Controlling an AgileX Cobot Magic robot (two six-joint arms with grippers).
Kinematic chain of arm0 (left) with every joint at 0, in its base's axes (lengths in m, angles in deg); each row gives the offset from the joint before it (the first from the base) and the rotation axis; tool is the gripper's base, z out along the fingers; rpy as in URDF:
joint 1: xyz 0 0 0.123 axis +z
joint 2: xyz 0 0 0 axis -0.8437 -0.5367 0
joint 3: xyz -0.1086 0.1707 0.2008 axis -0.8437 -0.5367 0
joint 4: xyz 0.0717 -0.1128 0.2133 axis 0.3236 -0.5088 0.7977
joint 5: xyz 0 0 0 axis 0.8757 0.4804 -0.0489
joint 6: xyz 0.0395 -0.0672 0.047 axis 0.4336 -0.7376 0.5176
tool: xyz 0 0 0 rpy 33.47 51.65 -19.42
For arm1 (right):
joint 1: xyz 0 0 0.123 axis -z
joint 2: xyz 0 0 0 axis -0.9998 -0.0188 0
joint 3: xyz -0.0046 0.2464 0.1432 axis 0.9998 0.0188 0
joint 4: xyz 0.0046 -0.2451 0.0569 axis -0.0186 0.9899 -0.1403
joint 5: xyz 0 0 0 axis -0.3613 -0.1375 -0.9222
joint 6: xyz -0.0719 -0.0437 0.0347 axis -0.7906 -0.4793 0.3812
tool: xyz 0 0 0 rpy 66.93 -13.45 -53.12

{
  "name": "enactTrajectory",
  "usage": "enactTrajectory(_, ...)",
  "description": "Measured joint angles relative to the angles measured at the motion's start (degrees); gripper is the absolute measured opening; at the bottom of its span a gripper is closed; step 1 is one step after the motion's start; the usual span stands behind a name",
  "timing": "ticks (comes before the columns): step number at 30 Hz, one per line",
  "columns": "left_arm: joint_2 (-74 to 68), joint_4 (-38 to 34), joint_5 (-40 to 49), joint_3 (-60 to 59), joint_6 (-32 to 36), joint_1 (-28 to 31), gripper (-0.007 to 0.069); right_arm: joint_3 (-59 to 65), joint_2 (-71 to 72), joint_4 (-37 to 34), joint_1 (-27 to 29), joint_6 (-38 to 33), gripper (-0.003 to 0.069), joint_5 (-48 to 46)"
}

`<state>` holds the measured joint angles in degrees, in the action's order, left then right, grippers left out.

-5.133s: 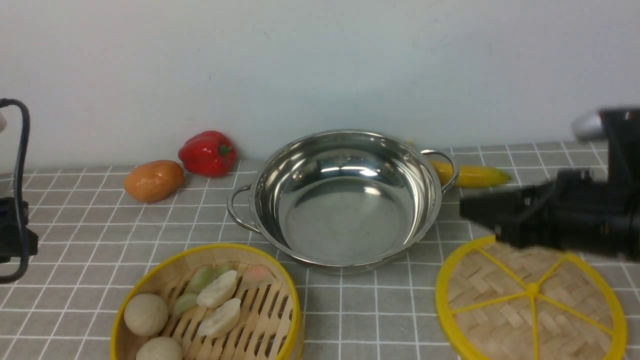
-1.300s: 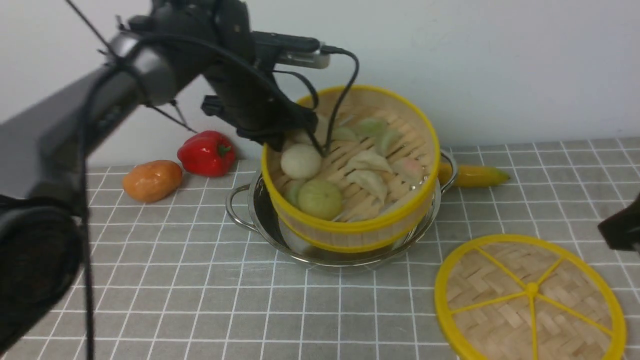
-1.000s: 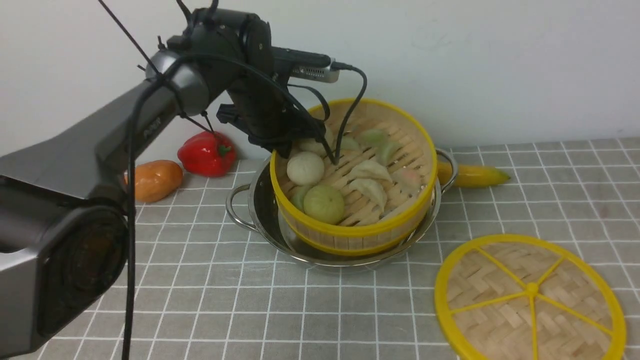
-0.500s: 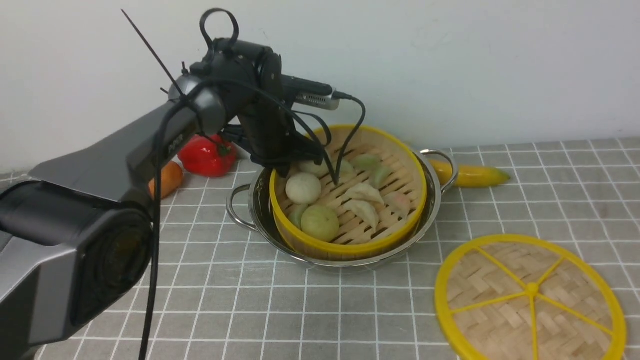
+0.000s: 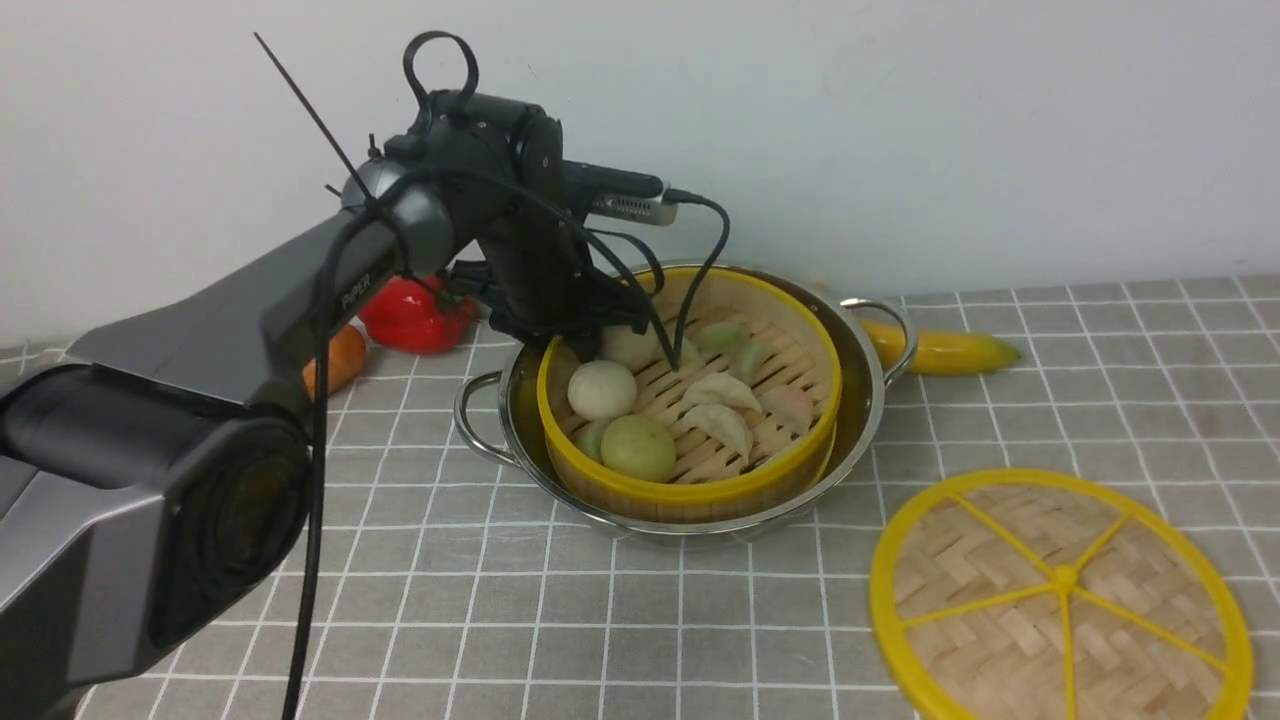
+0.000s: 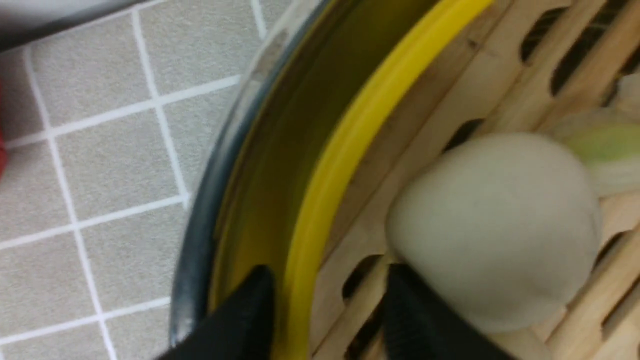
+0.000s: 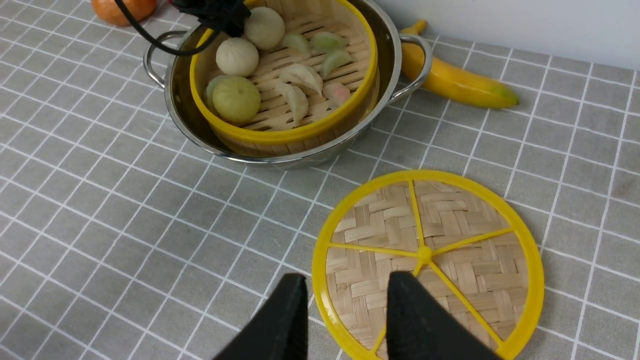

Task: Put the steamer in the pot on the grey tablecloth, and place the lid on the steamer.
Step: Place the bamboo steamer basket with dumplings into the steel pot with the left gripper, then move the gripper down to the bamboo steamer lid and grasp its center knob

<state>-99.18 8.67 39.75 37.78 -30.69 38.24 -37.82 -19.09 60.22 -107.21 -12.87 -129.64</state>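
Observation:
The steamer (image 5: pixel 690 482), a yellow-rimmed bamboo basket holding buns and dumplings, sits inside the shiny steel pot (image 5: pixel 862 360) on the grey tablecloth (image 5: pixel 500 620). My left gripper (image 5: pixel 572 340) is at the steamer's far-left rim. In the left wrist view its two black fingers stand apart astride the yellow rim (image 6: pixel 350 140), so this gripper (image 6: pixel 327 305) is open. The lid (image 5: pixel 1060 590), a flat woven disc with yellow spokes, lies on the cloth to the pot's right. My right gripper (image 7: pixel 345 310) hangs open well short of the lid, holding nothing.
A red pepper (image 5: pixel 410 310) and an orange fruit (image 5: pixel 335 362), half hidden by my left arm, lie left of the pot near the white wall. A banana (image 5: pixel 945 350) lies behind the pot's right handle. A white bun (image 6: pixel 495 225) sits beside my inner left finger.
The steamer came down from a tilted hold above the pot and now rests level inside it. My left jaws have spread apart at the rim.

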Motion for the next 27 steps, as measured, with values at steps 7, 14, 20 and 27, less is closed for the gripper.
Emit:
enactTrajectory(7, 4.5, 2.6, 6.8, 6.3, -1.7, 0.0, 0.0568, -0.1, -2.7, 4.4, 0.0, 0.0, 0.0242, -0.1)
enactTrajectory(14, 16.5, 3.8, 7.8, 7.8, -1.1, -0.1, 0.051, -0.1, -13.5, 2.1, 0.0, -3.6, 0.0242, -0.1)
enactTrajectory(20, 27.3, 3.9, 7.9, 5.1, 0.8, -0.2, 0.027, -0.1, -21.5, 1.9, 0.0, -4.4, 0.0242, 0.1)
enactTrajectory(27, 49.4, 4.1, 7.9, -7.3, 3.0, -0.3, -0.0022, -0.1, -30.5, 6.7, 0.0, -2.8, 0.0242, 4.8)
